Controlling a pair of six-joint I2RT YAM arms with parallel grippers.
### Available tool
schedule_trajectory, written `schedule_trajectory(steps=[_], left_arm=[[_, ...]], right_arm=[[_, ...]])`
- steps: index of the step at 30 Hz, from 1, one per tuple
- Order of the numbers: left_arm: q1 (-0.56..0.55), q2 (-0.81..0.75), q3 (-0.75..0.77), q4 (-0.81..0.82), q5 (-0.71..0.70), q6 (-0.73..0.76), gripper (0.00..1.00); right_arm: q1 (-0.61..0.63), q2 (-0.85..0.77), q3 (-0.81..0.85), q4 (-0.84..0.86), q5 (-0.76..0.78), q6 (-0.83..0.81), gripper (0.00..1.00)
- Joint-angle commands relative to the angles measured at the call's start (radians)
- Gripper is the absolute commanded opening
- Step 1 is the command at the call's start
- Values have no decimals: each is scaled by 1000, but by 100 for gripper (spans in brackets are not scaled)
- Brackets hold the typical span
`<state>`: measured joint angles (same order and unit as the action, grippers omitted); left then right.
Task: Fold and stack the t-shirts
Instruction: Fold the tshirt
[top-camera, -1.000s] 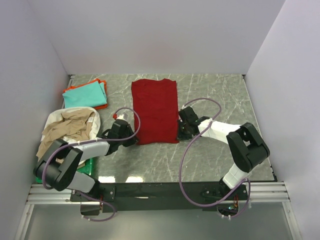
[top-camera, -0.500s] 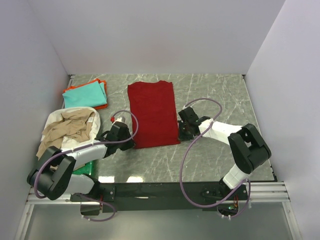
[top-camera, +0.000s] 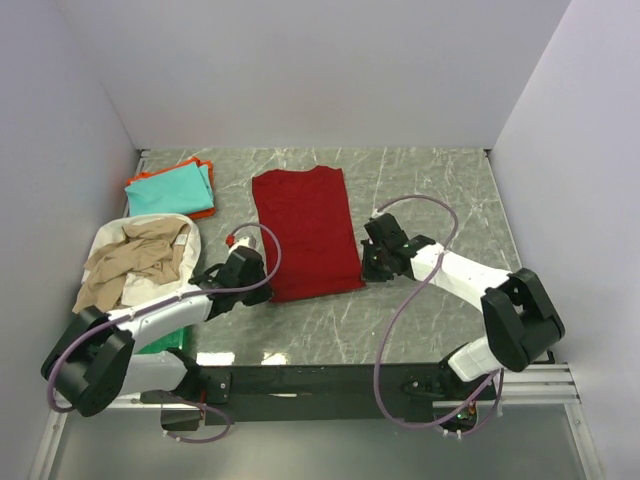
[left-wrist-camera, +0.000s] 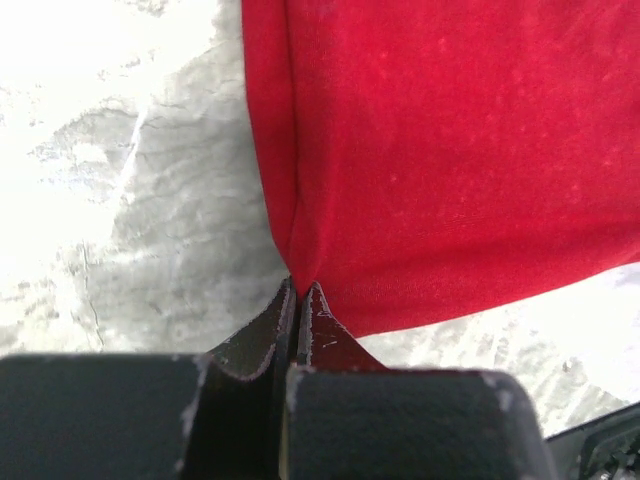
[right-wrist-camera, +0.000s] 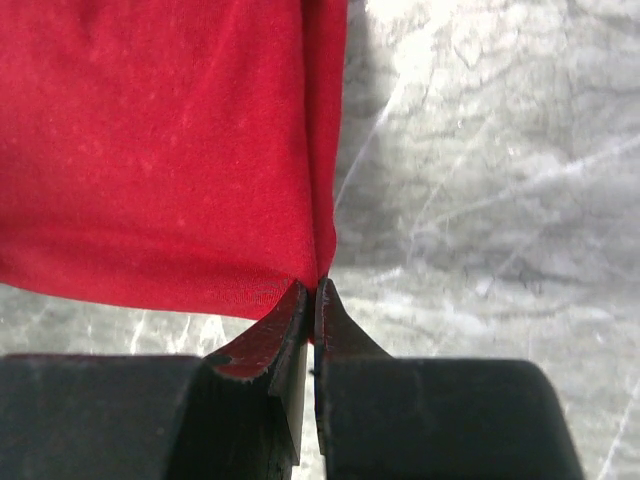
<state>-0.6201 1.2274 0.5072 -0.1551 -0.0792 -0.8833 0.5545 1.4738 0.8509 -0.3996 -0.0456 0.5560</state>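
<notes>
A dark red t-shirt (top-camera: 305, 232), folded into a long strip, lies mid-table. My left gripper (top-camera: 264, 286) is shut on its near left corner; the cloth (left-wrist-camera: 440, 150) runs into the closed fingers (left-wrist-camera: 297, 296). My right gripper (top-camera: 366, 268) is shut on the near right corner; the cloth (right-wrist-camera: 170, 140) enters the closed fingertips (right-wrist-camera: 313, 292). A folded teal t-shirt (top-camera: 170, 189) lies on a folded orange one (top-camera: 205, 210) at the far left. A crumpled beige t-shirt (top-camera: 135, 262) lies on a white one (top-camera: 188, 250) at the left.
A green plastic tray (top-camera: 168, 337) shows under the heap at the near left. Grey walls stand on three sides. The marble table (top-camera: 430, 200) shows bare to the right of the red shirt.
Both grippers have pulled the red shirt toward the near edge and a little left; its near end now sits lower in the view. The right arm has swung out to the right.
</notes>
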Motion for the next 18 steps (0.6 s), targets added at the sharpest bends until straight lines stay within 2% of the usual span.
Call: schedule_trajectory(steps=[1,9,18], left_arm=[[-15,-52,40,-122,-76,4,0],[-69,-226,86,-271,-114,-26,0],[-180,-396,149,-414,-143,-100,0]], right_arm=[[4,-90,-19,-77,73,-15,0],[53,-268,-27,-180,122,24,0],[199,-437,31,-335,225,113,0]])
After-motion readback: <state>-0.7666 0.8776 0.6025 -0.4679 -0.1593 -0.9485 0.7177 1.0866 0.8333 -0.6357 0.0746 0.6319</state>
